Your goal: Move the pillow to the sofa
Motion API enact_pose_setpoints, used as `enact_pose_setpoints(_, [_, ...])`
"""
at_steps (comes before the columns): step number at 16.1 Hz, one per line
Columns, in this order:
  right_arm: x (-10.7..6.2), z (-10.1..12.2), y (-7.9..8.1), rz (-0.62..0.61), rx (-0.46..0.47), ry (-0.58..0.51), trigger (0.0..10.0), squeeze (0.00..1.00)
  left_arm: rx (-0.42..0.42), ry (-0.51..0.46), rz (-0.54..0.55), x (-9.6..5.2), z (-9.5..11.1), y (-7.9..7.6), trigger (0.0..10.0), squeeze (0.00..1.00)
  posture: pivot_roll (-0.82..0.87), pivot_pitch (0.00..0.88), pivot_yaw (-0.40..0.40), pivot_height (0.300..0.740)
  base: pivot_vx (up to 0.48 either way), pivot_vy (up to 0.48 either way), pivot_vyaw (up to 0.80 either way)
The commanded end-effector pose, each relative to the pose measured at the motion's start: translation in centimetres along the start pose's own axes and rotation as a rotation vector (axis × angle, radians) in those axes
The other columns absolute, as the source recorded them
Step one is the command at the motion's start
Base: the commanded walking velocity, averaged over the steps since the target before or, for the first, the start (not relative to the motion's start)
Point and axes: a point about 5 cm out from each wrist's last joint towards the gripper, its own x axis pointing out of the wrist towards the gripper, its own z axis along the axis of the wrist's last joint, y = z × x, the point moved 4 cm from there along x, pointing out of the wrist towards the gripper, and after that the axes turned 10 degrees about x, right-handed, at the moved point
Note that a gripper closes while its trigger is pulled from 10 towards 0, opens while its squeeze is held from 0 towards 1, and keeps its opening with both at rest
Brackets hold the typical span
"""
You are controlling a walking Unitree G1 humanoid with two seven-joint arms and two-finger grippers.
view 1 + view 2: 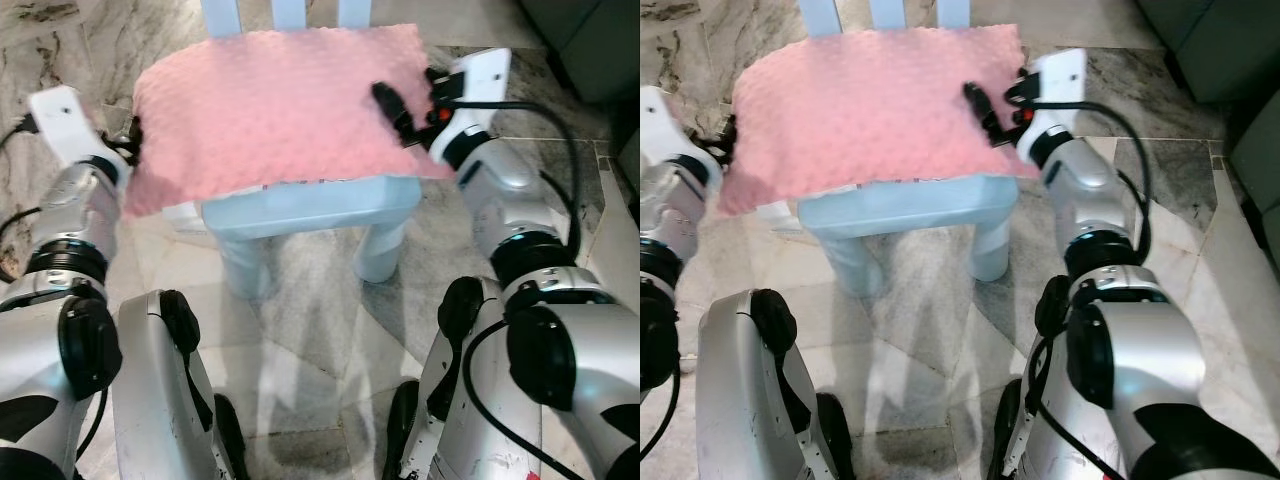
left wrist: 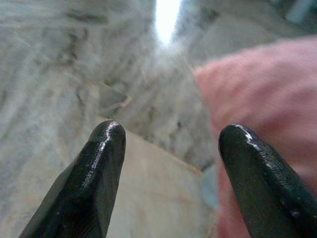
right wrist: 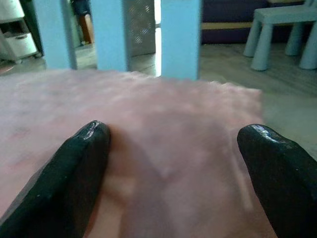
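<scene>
A pink dimpled pillow (image 1: 270, 105) lies flat on the seat of a small light blue chair (image 1: 310, 205), overhanging it on both sides. My left gripper (image 2: 171, 136) is open at the pillow's left edge, with the pink fabric (image 2: 257, 84) beside one finger and marble floor behind. My right gripper (image 3: 173, 134) is open and hovers low over the pillow's right part (image 3: 148, 99), its black finger (image 1: 388, 100) lying on top near the right edge. A corner of the dark sofa (image 1: 1210, 40) shows at the far right.
The chair's back slats (image 3: 181, 37) rise behind the pillow. Grey veined marble floor (image 1: 330, 320) surrounds the chair. Another light blue stool (image 3: 282, 25) stands further off. My own legs (image 1: 160, 400) stand close in front of the chair.
</scene>
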Motion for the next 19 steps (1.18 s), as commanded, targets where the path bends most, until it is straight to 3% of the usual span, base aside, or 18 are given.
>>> enact_pose_setpoints(1, [-0.2, 1.5, -1.2, -0.044, -0.003, -0.051, 10.0, 0.00, -0.060, -0.064, 0.022, -0.2, 1.1, 1.5, 10.0, 0.00, -0.06, 0.356, 0.017, 0.306, 0.000, 0.000, 0.00])
enact_pose_setpoints(3, [-0.6, 1.8, -2.1, -0.077, -0.006, -0.065, 10.0, 0.00, -0.109, -0.124, -0.008, -0.1, 2.4, 0.9, 10.0, 0.00, -0.06, 0.354, 0.018, 0.306, 0.000, 0.000, 0.00])
enact_pose_setpoints(5, [-0.7, 1.9, -2.4, -0.085, -0.011, -0.059, 10.0, 0.00, -0.104, -0.158, -0.014, 0.0, 3.4, 0.4, 10.0, 0.00, -0.05, 0.343, 0.020, 0.306, 0.000, 0.000, 0.00])
enact_pose_setpoints(9, [-0.4, 0.7, -1.8, -0.035, 0.079, 0.019, 10.0, 0.00, -0.194, 0.034, -0.100, 0.3, 0.6, -2.2, 10.0, 0.00, -0.05, 0.339, 0.029, 0.306, 0.000, 0.000, 0.00])
enact_pose_setpoints(10, [-0.2, -0.2, -1.2, 0.005, 0.127, 0.073, 10.0, 0.00, -0.240, 0.088, -0.155, 0.2, -0.3, -3.6, 10.0, 0.00, -0.04, 0.341, 0.032, 0.306, 0.000, 0.000, 0.00])
enact_pose_setpoints(13, [0.0, -1.8, 0.1, 0.074, 0.241, 0.172, 10.0, 0.00, -0.360, 0.139, -0.237, 0.2, -0.3, -5.5, 10.0, 0.00, -0.04, 0.350, 0.034, 0.306, 0.000, 0.000, 0.00])
enact_pose_setpoints(15, [0.0, -2.6, 1.0, 0.125, 0.254, 0.217, 10.0, 0.00, -0.395, 0.139, -0.298, 0.1, 0.3, -6.4, 10.0, 0.00, -0.04, 0.351, 0.034, 0.306, 0.000, 0.000, 0.00])
enact_pose_setpoints(17, [-0.3, -4.2, 2.5, 0.202, 0.262, 0.292, 10.0, 0.00, -0.409, 0.131, -0.449, -0.3, 1.3, -7.9, 10.0, 0.00, -0.03, 0.359, 0.035, 0.306, 0.000, 0.000, 0.00])
enact_pose_setpoints(19, [-0.5, -4.8, 3.2, 0.250, 0.290, 0.309, 0.0, 0.00, -0.414, 0.149, -0.509, -0.6, 1.2, -8.3, 2.8, 0.00, -0.03, 0.359, 0.035, 0.306, 0.000, 0.000, 0.00])
